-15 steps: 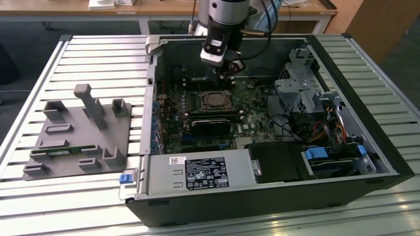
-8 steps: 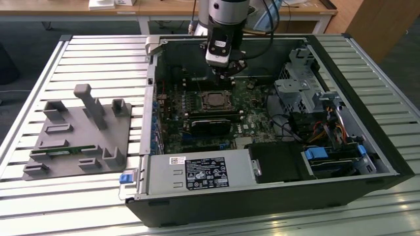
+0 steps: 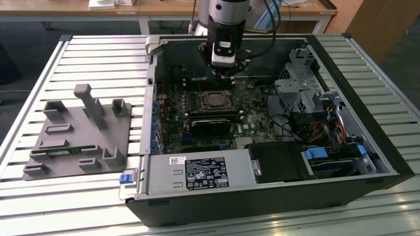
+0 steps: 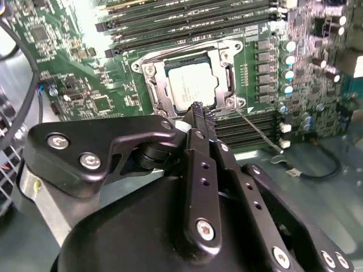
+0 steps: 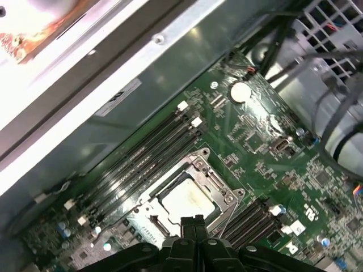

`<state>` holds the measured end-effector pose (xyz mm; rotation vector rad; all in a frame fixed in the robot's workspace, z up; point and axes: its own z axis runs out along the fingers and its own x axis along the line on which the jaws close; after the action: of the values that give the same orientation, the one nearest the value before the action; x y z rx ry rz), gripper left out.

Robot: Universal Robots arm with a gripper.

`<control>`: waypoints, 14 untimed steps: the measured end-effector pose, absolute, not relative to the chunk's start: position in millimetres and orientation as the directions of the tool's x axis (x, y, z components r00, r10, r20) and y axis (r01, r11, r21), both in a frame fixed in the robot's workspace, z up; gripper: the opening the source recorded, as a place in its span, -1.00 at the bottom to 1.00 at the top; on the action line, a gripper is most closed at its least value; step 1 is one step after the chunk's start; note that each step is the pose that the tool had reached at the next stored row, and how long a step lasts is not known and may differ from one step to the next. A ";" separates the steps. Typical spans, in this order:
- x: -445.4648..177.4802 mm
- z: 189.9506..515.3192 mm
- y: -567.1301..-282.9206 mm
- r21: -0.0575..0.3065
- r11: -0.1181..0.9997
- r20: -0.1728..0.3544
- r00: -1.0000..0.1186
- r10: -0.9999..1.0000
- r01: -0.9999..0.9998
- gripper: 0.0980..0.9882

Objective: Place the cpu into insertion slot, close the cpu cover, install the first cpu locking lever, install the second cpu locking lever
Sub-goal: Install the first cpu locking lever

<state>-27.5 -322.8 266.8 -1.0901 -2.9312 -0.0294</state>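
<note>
Gripper: closed gripper (image 4: 201, 112), fingers pressed together, nothing seen between them; the tip hangs at the socket's edge.
Chip: cpu (image 4: 190, 85) sits in the insertion slot (image 4: 182, 59).
Cover: cpu cover (image 4: 227, 76) appears to lie flat around the chip.
Left to do: a thin locking lever (image 4: 258, 131) sticks out, seemingly unlatched.
Room: memory slots (image 4: 187, 22) crowd both sides of the socket, with the case wall (image 5: 113, 73) beyond them.
</note>
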 end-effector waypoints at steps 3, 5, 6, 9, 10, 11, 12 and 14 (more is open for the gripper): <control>-27.5 266.8 -322.9 0.013 0.782 0.020 -0.782 0.623 0.623 -0.96; -27.5 266.8 -322.9 0.013 0.800 0.020 -0.800 0.600 0.600 -0.96; -27.5 266.8 -322.9 0.013 0.809 0.020 -0.809 0.587 0.587 -0.96; -27.5 266.8 -322.9 0.013 0.867 0.020 -0.867 0.498 0.498 -0.96; -27.5 266.7 -322.9 0.013 0.875 0.020 -0.875 0.484 0.484 -0.96; -27.5 266.8 -322.9 0.013 0.882 0.020 -0.882 0.470 0.470 -0.96; -27.5 266.8 -322.9 0.013 0.890 0.020 -0.890 0.456 0.456 -0.96; -27.5 266.8 -322.9 0.013 0.903 0.020 -0.903 0.429 0.429 -0.96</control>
<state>-27.5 -322.9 266.8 -0.6873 -3.0485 -0.0262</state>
